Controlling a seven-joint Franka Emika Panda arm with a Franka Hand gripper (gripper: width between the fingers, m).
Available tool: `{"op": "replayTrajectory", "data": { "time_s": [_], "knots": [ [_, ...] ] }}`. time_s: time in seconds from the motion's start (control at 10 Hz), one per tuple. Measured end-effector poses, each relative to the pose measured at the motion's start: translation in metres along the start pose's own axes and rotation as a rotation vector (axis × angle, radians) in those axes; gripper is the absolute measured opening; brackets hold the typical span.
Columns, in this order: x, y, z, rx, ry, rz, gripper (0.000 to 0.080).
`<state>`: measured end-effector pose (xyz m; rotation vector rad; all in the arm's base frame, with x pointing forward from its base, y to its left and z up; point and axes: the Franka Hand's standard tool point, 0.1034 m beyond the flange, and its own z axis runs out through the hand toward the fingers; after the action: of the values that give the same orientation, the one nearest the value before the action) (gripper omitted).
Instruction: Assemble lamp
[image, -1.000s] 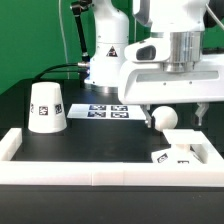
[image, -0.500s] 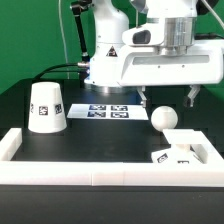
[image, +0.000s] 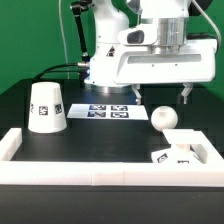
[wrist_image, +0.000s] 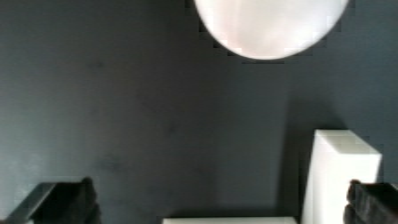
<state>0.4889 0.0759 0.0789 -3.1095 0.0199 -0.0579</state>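
The ball-shaped white bulb (image: 164, 117) rests on the black table at the exterior view's right; it also shows in the wrist view (wrist_image: 270, 25). My gripper (image: 160, 95) hangs open and empty in front of the bulb, with its fingers (image: 184, 95) spread and clear of it. In the wrist view the gripper (wrist_image: 217, 207) has nothing between its dark fingertips (wrist_image: 63, 205). The cup-like shade (image: 46, 107) stands mouth down at the exterior view's left. The flat square base (image: 180, 148) lies in the front right corner.
The marker board (image: 108, 111) lies to the left of the bulb, at the foot of the arm. A long white border rail (image: 100, 166) runs along the front and up both sides. A white block (wrist_image: 347, 170) shows in the wrist view; I cannot tell what it is.
The gripper was a little lower, in front of the bulb. It has since risen a little and moved sideways, leaving the bulb on the table. The shade and base have not moved.
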Motion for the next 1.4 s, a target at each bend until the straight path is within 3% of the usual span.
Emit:
{"op": "replayTrajectory", "data": {
  "time_s": [0.2,0.4,0.5,0.7,0.8,1.2,1.4],
  "knots": [
    [-0.016,0.001,0.000,-0.005,-0.026,0.106,0.0698],
    [-0.024,0.000,0.004,0.016,-0.048,0.218,0.0698],
    [-0.026,-0.003,0.008,0.031,-0.052,0.250,0.0698],
    [-0.027,-0.003,0.008,0.031,-0.076,0.238,0.0698],
    [-0.020,-0.009,0.004,0.030,-0.072,0.216,0.0698],
    [-0.019,-0.020,0.001,0.030,-0.309,0.212,0.0698],
    [-0.018,-0.016,0.004,0.028,-0.399,0.209,0.0698]
  ]
}}
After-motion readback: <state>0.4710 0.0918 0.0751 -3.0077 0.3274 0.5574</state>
